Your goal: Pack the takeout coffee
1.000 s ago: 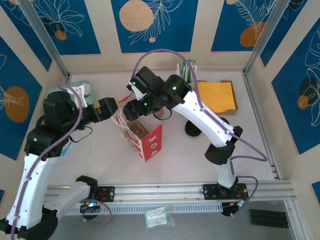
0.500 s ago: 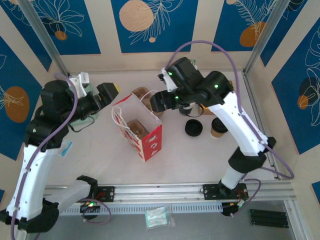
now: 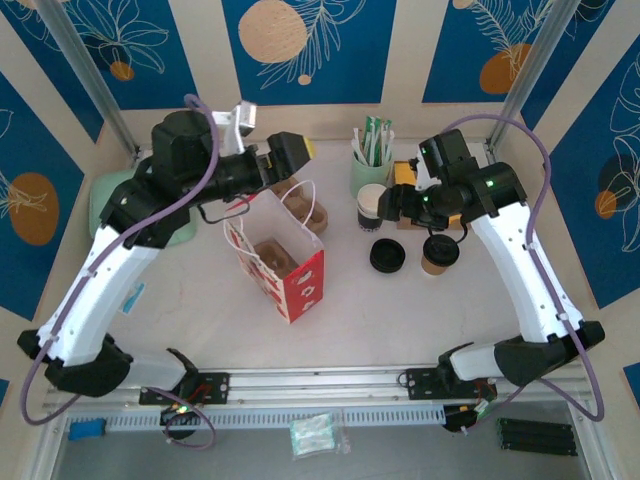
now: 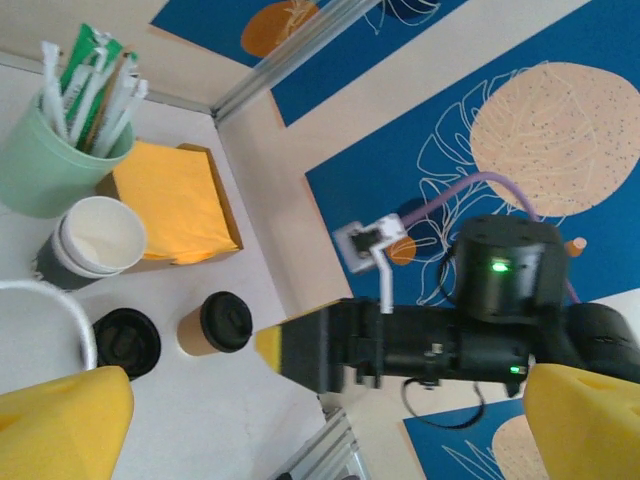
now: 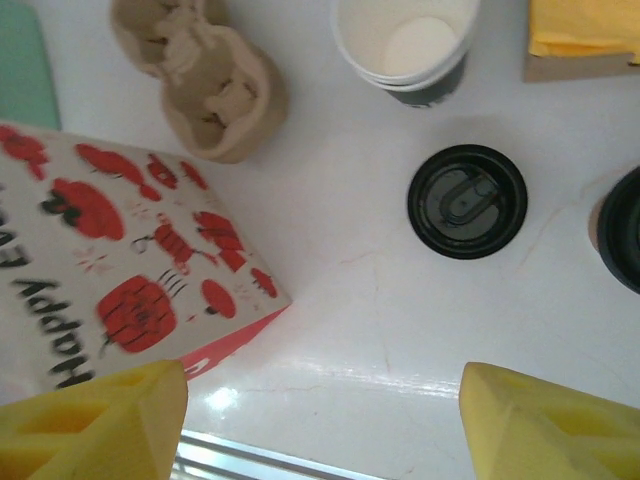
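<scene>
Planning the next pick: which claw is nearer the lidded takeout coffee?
Right. The right claw hovers beside the takeout coffee, near the loose black lid; the left claw is much farther left, beyond the bag.

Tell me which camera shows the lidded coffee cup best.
Left wrist: the takeout coffee stands whole, brown wall and black lid clear. Top external shows it small, beside the loose lid; right wrist cuts it off at the frame edge.
</scene>
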{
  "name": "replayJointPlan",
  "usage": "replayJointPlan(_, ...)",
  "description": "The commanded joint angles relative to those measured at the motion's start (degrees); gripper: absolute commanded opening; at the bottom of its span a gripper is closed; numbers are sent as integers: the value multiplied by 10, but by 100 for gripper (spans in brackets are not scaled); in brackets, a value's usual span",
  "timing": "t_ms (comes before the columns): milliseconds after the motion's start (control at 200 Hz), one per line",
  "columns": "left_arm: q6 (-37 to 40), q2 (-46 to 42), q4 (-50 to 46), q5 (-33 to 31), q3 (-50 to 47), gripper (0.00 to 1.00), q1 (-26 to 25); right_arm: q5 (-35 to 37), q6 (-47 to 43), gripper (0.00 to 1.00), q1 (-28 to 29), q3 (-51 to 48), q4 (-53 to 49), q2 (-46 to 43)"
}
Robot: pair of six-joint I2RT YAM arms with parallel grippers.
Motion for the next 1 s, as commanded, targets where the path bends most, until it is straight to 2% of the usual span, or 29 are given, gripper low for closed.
replayJointPlan(0, 4, 24, 1, -12, 47, 99, -18, -25, 3, 72, -28, -28, 20, -11)
replayJointPlan(360, 5, 37, 28, -2, 66, 99, -33, 1, -5, 73, -91, -93, 33, -20)
replayJointPlan(705, -3, 41, 32, 15, 53, 99, -34, 14, -14, 73, -124, -125, 38, -38)
replayJointPlan(995, 6, 38, 31, 1, 41, 100, -33, 36, -23, 73, -137, -141, 38, -34)
